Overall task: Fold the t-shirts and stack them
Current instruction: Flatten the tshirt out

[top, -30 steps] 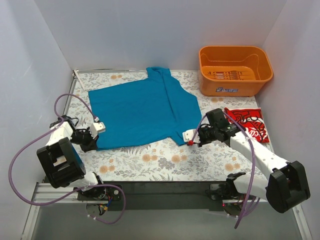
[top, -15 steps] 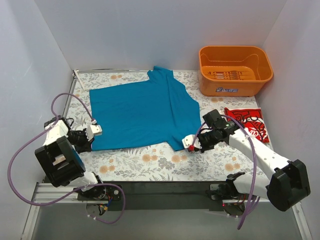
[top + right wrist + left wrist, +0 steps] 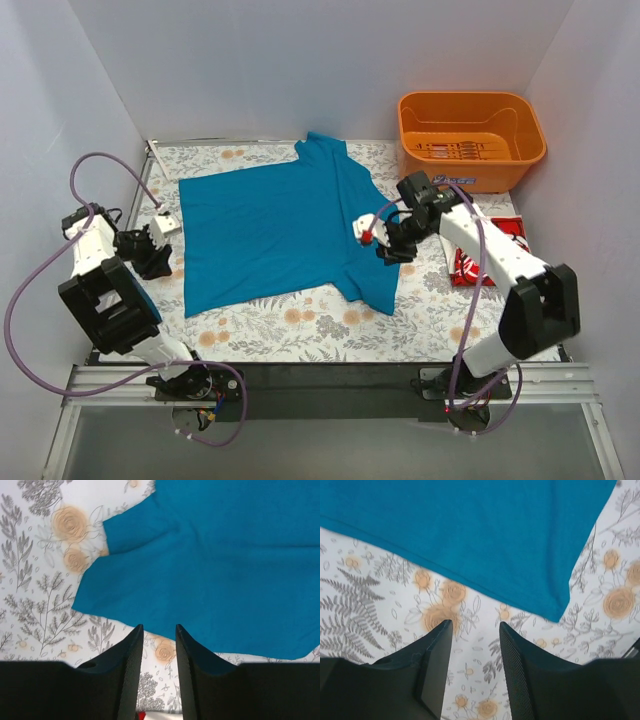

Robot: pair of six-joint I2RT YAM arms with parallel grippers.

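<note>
A teal-blue t-shirt (image 3: 280, 228) lies spread flat on the floral table (image 3: 300, 320), neck toward the right. A red t-shirt (image 3: 466, 266) lies folded at the right, partly hidden under my right arm. My left gripper (image 3: 160, 240) hovers just off the teal shirt's left edge. In the left wrist view it is open (image 3: 475, 626), with only tablecloth between the fingers and the teal hem (image 3: 470, 530) ahead. My right gripper (image 3: 372, 235) hangs over the shirt's near sleeve. It is open and empty (image 3: 159, 628), with the teal cloth (image 3: 225, 555) just beyond its fingertips.
An orange plastic basket (image 3: 470, 140) stands at the back right corner. Grey walls close in the table on the left, back and right. A purple cable loops above my left arm (image 3: 100, 165).
Both grippers have opened and let go of the teal shirt's near corners. The left arm has drawn back to the left and the right arm has swung toward the back, over the sleeve.
</note>
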